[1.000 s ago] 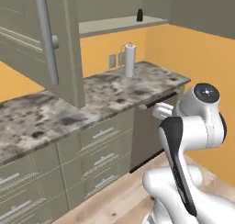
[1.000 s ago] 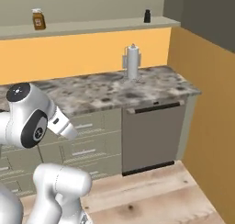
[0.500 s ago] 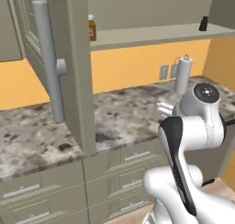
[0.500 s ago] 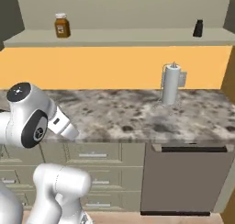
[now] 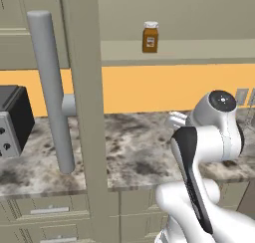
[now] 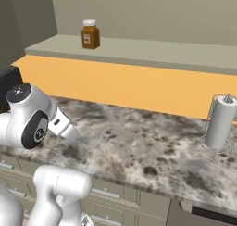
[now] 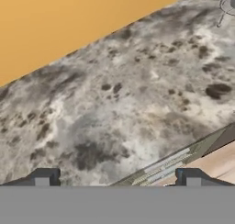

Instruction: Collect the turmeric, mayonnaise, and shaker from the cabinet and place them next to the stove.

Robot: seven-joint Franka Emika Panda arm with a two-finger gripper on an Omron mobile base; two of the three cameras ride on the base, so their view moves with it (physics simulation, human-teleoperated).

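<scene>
The turmeric [image 5: 150, 37] is a small amber-brown jar with a white lid. It stands upright on the open shelf of the grey-beige cabinet [image 5: 199, 51], and the right base view has the turmeric [image 6: 90, 34] at the shelf's [image 6: 148, 52] left end. My gripper [image 7: 117, 177] hangs low over the speckled stone counter [image 7: 137, 90], well below the shelf. Its two fingertips [image 7: 43, 177] stand wide apart with nothing between them. The mayonnaise, the shaker and the stove are out of view.
An open cabinet door with a long grey bar handle [image 5: 50, 87] juts toward me at the left. A black toaster [image 5: 12, 120] sits on the counter behind it. A steel paper-towel holder [image 6: 221, 122] stands on the counter at the right. Drawers run below the counter edge.
The base has turned left and come closer to the counter, so the whole scene has slid right: the turmeric now sits near the middle and the shaker has left the picture. The gripper has stayed open.
</scene>
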